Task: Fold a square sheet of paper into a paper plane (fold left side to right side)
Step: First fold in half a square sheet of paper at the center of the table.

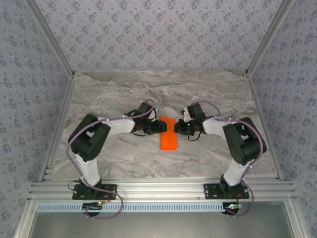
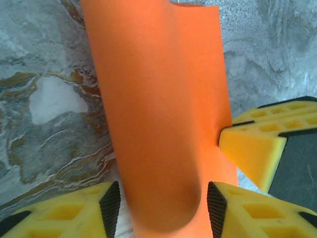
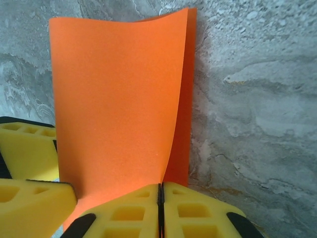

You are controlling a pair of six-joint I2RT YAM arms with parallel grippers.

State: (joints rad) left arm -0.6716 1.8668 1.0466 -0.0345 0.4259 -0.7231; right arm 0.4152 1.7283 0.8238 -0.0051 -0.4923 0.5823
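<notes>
We see the orange sheet of paper doubled over in the middle of the table, between our claws. Our right claw clenches its loose edges. Our left claw stands released, astride the rounded bend.

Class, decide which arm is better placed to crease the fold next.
Left, probably: the left gripper stands open astride the paper at its rounded bend; the right gripper is busy, shut on its edges.
</notes>
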